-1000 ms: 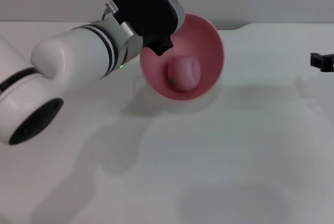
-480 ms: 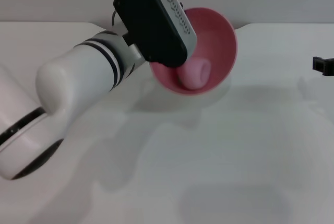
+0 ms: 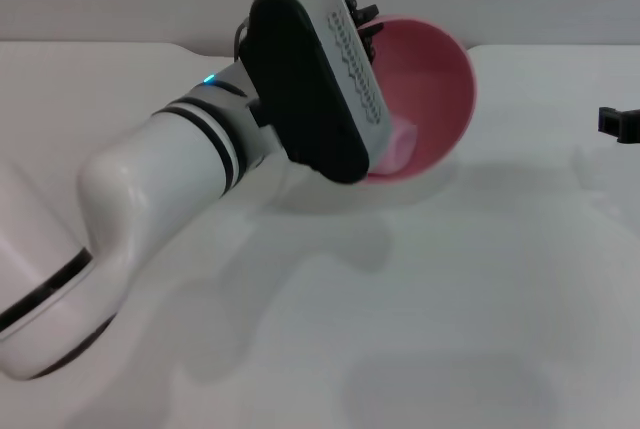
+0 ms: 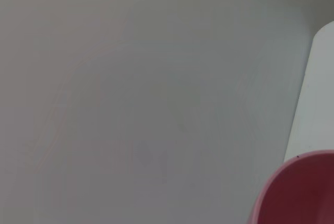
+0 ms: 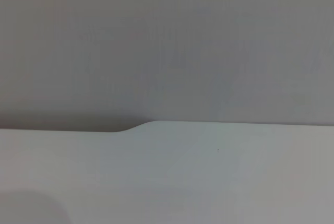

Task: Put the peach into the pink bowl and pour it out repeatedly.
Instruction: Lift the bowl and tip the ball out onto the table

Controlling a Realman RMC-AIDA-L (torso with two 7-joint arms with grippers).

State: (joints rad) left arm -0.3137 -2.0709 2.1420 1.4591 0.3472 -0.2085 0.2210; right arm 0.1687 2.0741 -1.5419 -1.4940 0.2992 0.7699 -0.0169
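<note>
The pink bowl (image 3: 432, 89) was held up off the white worktop (image 3: 420, 299) by the left claw (image 3: 368, 29), gripped at the rim on the far-left side, though the fingers themselves were mostly hidden behind the black wrist housing (image 3: 312, 84), so only the grasp on the rim could be made out. Compared with half a second before, the bowl had been carried further to the right and tipped over harder, its opening turned more sideways toward the right. The wrist housing had been swung around too and now covered a good chunk of the bowl's left half.

The peach (image 3: 400, 144) was still inside the bowl, but it had been rolled down to the low edge next to the housing, and only a pale pink sliver of it could be seen, where most of it was in view a second ago. In the left wrist view just a curved bit of the bowl (image 4: 297, 192) was caught in one corner.

The right claw (image 3: 620, 122) was parked at the far right edge, well apart from the bowl, barely changed; whether it was wide or narrow couldn't be told.
</note>
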